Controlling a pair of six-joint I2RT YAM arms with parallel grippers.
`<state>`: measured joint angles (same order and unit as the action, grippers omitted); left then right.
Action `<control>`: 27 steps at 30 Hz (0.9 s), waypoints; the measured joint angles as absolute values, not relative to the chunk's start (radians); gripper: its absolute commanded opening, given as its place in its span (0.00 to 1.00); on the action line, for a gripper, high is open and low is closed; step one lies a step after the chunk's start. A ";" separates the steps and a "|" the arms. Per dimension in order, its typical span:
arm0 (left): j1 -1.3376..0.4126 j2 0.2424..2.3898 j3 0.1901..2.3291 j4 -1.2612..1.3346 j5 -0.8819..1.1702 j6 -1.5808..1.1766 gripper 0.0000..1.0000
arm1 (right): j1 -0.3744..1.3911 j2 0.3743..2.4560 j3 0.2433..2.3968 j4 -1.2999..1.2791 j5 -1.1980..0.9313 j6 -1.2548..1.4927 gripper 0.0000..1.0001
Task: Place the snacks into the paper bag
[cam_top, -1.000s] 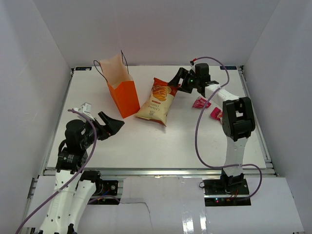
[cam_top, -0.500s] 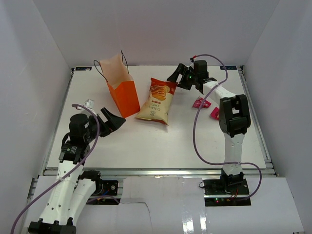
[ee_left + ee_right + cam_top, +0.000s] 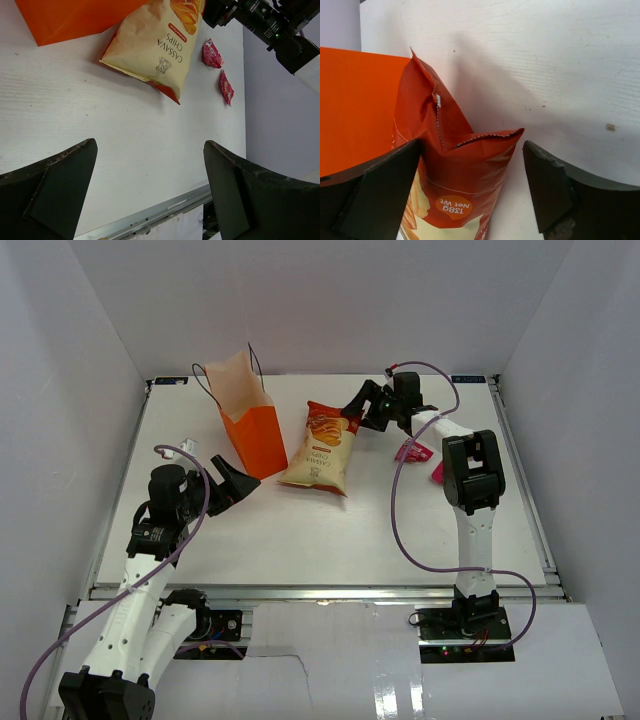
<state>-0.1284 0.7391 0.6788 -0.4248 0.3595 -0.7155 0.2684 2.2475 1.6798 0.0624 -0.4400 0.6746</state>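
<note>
The right gripper [image 3: 471,146] is held wide open at the far middle of the table [image 3: 300,530], with one finger on each side of the crimped top end of the chip bag [image 3: 460,185]. Nothing is pinched. One finger looks to be just touching the bag's edge, and the other is seen apart from it. The step in hand is judged to be the grab on the chip bag. It would be done well if the fingers were moved in a little more, so that the flat sealed strip is caught and not the puffy part full of air, which could slip or get the chips crushed. The squeeze should be made gently, and the bag lifted by its top so that it hangs straight down.

The chip bag is laid flat. It is orange-red at the ends and cream in the middle, shiny and crinkly, with a zigzag edge at the seal. Just to its left the paper bag [image 3: 255,440] is stood upright, with stiff orange walls, a pale inside, thin dark cord handles and its mouth open upward. Two small pink packets [image 3: 410,451] are seen lying on the right side of the table. The left gripper [image 3: 235,485] is also spread open and empty, at the near left, pointed toward the paper bag
</note>
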 measured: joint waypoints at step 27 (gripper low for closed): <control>-0.128 0.644 0.685 -0.442 0.359 -0.739 0.98 | 0.175 2.154 1.620 0.314 -0.663 0.725 0.08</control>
<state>-0.1284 0.6437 0.6853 -0.4419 0.3588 -0.7387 0.1745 2.1544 1.6203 0.3141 -0.6632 0.7254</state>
